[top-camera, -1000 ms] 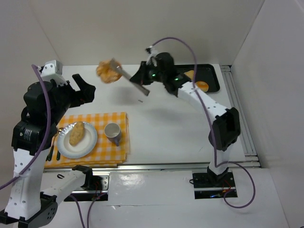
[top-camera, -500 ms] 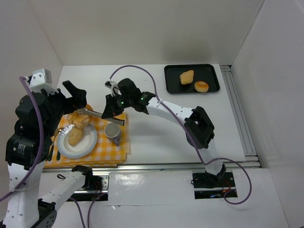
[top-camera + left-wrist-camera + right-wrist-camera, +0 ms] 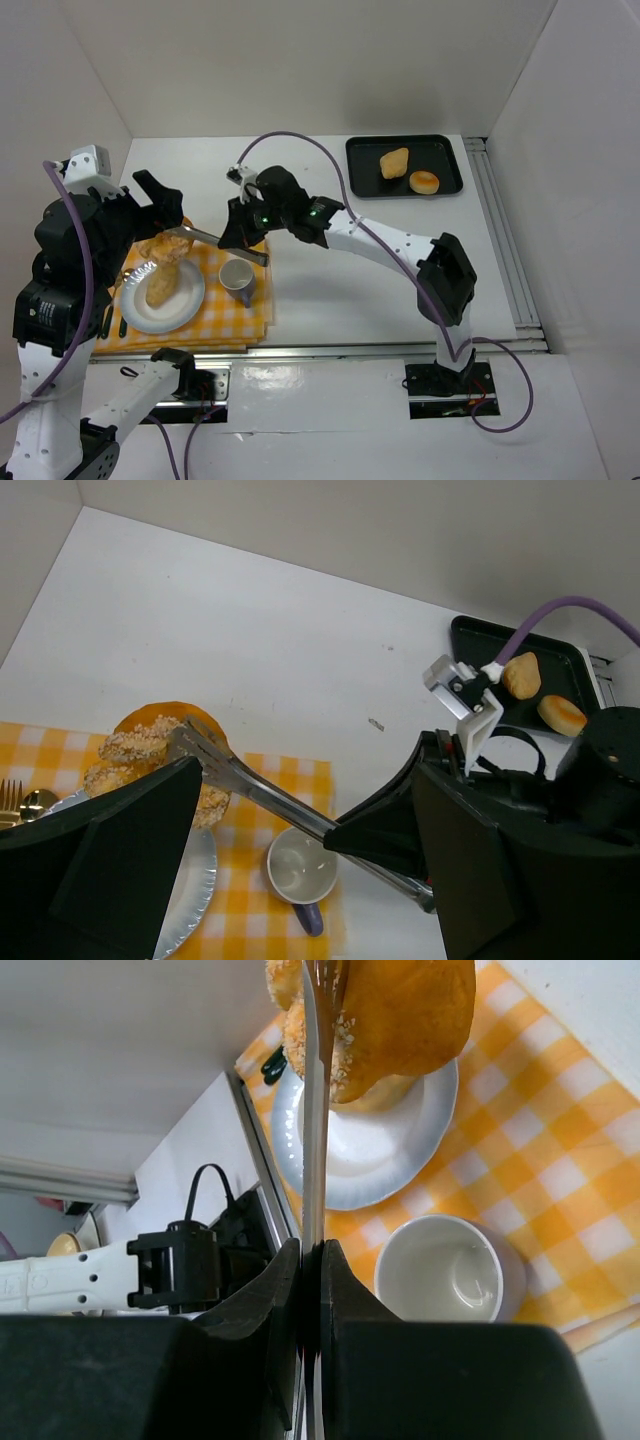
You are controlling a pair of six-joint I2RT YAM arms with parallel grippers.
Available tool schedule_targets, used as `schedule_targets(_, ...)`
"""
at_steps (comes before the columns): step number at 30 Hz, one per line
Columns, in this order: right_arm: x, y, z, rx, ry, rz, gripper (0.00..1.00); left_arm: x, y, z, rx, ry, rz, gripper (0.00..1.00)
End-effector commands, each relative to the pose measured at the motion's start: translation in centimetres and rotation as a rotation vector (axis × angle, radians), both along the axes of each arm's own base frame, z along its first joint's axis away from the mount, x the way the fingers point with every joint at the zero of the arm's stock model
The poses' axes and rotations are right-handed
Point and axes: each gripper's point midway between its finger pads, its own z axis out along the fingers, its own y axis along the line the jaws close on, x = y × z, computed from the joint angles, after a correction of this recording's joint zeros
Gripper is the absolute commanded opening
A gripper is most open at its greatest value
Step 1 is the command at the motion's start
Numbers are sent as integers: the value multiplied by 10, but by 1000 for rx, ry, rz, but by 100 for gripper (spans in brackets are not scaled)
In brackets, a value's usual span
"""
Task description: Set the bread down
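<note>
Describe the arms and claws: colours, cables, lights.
Both arms, the left arm and the right arm, have white link shells and black joint housings. A purple cable loops along each. Green lights glow near the right wrist. The left claw and right claw are black, each with two blocky fingers.

Rough, crumb-dusted bread [image 3: 150, 742], shiny smooth metal tongs [image 3: 280, 802], glossy white plate [image 3: 370, 1165], matt checked cloth [image 3: 560, 1130].
</note>
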Motion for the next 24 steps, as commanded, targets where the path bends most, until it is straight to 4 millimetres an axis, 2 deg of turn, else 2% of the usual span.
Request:
schedule_targets(1,-6,-6,49,71,-133,-2,0,1,-2,4,5,-21,-11,99)
schedule_targets(4,-11,-8,41,54,-111,19,0,1,-3,4,3,-21,-20,99)
schedule_targets(6,-21,-9,39,54,-100,49,0,2,-3,0,5,-12,-20,99)
schedule_targets(8,-33,-5,34,49,-89,81,0,2,-3,0,5,-12,-20,99)
schedule_targets(12,-68,1,10,13,-36,143,0,2,-3,0,5,-12,-20,99)
schedule_targets(13,-70,-1,9,10,-22,138,0,2,-3,0,5,-12,-20,99)
schedule_targets(14,-70,-1,-1,11,-12,135,0,2,-3,0,5,-12,-20,99)
schedule_targets(16,-80,-1,1,23,11,158,0,2,-5,0,3,-11,-29,99)
schedule_targets(21,-83,-5,-19,-4,48,150,0,0,-5,-1,3,-11,-29,99)
schedule_targets(24,-83,-5,-29,-28,64,150,7,0,-5,-1,3,-11,-29,99)
